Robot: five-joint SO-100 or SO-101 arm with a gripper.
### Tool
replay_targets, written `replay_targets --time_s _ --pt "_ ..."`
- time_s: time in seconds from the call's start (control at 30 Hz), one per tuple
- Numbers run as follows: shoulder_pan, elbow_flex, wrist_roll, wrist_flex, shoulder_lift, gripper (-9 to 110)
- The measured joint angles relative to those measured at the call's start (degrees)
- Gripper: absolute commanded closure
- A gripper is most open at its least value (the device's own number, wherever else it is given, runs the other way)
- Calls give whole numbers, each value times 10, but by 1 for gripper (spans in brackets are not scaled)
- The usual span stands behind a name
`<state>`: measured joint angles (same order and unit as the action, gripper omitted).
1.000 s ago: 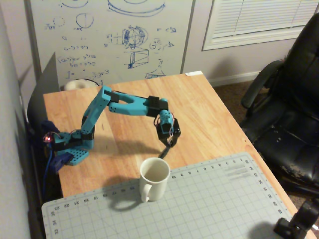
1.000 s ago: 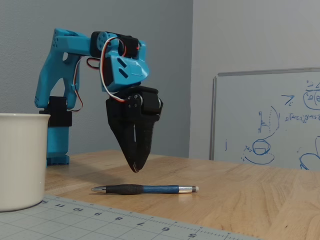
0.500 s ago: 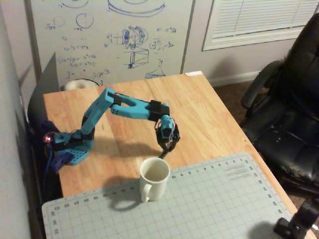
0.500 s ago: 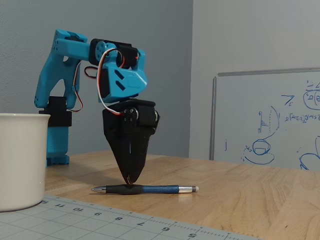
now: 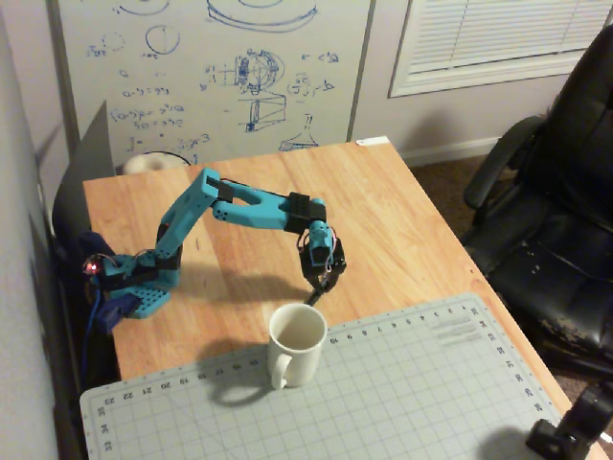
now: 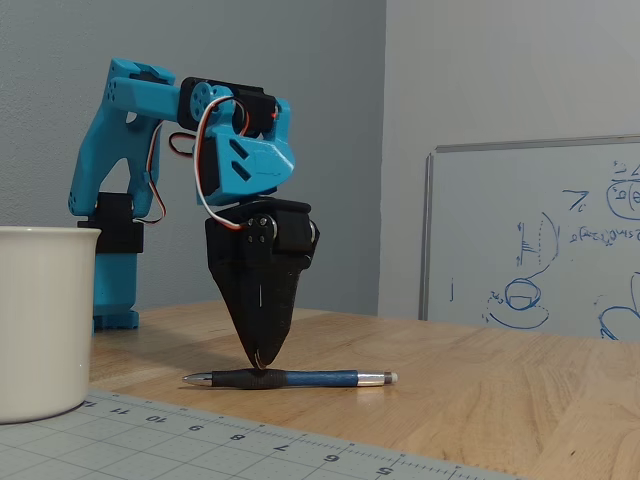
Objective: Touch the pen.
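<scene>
Contact step: closed gripper (image 6: pixel 262 366) tip rests on pen (image 6: pixel 300 379) from 12 o'clock. Next, likely lift clear.

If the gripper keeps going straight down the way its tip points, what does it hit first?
The pen. In the low side view the gripper points straight down with its tip at the pen's dark grip section, apparently already touching it. Depth is unclear from this angle; past the pen there is only the wooden table.
</scene>
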<state>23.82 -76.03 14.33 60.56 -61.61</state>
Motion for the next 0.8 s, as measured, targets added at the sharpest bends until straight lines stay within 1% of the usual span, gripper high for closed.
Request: replay_targets --time_s 0.8 --pt "-16 0 1 -1 14 101"
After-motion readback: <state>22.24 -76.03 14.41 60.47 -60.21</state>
